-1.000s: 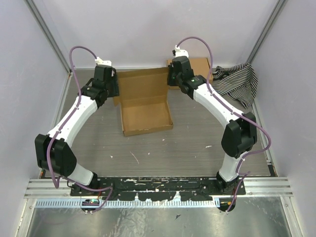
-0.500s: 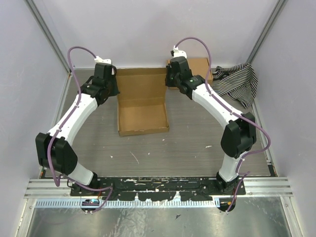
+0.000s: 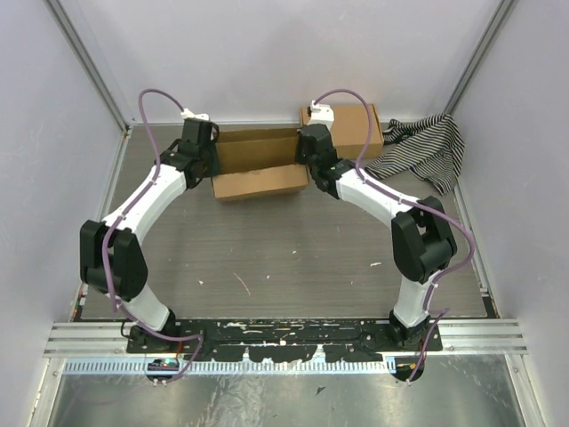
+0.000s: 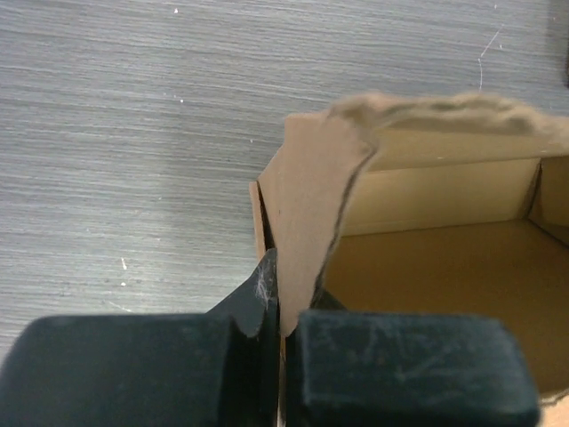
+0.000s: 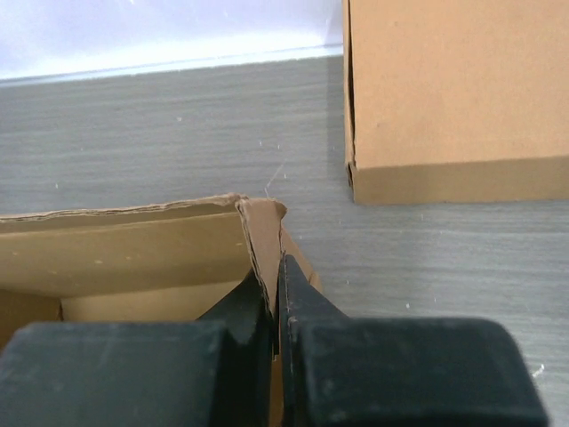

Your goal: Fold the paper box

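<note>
Pinching cardboard on both sides: the left gripper (image 4: 280, 325) is clamped on the left flap of the paper box (image 3: 260, 182), and the right gripper (image 5: 276, 307) nips its right corner flap. The box sits by the far edge of the surface (image 3: 293, 258), with wide grey room toward the near edge. Its inside shows bare cardboard. A closed cardboard box (image 3: 356, 124) sits near, not touching, and a striped cloth (image 3: 427, 147) fills the far right corner.
</note>
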Robot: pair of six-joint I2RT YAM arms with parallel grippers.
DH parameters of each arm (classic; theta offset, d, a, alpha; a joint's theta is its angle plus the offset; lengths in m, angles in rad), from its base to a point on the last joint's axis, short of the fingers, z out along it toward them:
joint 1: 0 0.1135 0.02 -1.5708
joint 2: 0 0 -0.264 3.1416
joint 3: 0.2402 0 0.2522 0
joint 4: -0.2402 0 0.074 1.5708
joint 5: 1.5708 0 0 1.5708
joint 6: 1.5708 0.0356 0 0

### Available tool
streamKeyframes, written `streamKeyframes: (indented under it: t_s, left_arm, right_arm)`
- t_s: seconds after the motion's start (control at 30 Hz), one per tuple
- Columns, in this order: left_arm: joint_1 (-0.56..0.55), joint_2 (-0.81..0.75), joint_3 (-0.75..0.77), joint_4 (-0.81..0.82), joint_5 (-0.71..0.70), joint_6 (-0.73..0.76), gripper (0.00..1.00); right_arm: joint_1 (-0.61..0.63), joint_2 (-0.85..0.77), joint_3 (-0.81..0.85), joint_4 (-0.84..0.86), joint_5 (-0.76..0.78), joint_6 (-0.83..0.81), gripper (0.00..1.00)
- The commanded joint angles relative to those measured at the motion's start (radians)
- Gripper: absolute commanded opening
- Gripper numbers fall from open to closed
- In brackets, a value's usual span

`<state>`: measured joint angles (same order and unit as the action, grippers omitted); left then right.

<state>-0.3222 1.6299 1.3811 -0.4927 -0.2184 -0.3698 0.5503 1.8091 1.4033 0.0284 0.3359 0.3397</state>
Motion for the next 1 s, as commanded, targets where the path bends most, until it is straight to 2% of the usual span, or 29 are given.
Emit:
streamKeyframes:
  t_s: [0.0, 0.2, 0.4, 0.63, 0.8, 0.83, 0.9, 0.97]
  left_arm:
    - [0.007, 0.040, 0.094, 0.014, -0.019, 0.019, 0.08]
    - [0.007, 0.035, 0.124, 0.023, -0.016, 0.040, 0.09]
    - [0.007, 0.008, 0.079, 0.077, -0.015, 0.048, 0.11]
    - [0.008, -0.018, -0.020, 0.064, -0.024, 0.024, 0.16]
    - [0.007, -0.106, -0.105, 0.018, -0.067, 0.000, 0.47]
    - [0.008, -0.129, -0.120, 0.005, -0.071, 0.000, 0.50]
    - [0.006, -0.172, -0.142, -0.031, -0.077, -0.003, 0.56]
    - [0.007, -0.218, -0.160, -0.078, -0.078, -0.013, 0.61]
  right_arm:
    - [0.018, 0.008, 0.009, 0.248, 0.110, -0.025, 0.03]
    - [0.048, 0.001, 0.013, 0.333, 0.141, -0.066, 0.02]
    - [0.073, 0.013, 0.010, 0.348, 0.143, -0.085, 0.02]
    - [0.107, -0.057, -0.154, 0.357, 0.182, -0.072, 0.02]
    - [0.132, -0.151, -0.263, 0.305, 0.212, -0.044, 0.06]
    - [0.135, -0.167, -0.276, 0.287, 0.214, -0.039, 0.07]
    - [0.140, -0.205, -0.298, 0.248, 0.209, -0.031, 0.18]
    - [0.148, -0.243, -0.308, 0.190, 0.211, -0.024, 0.34]
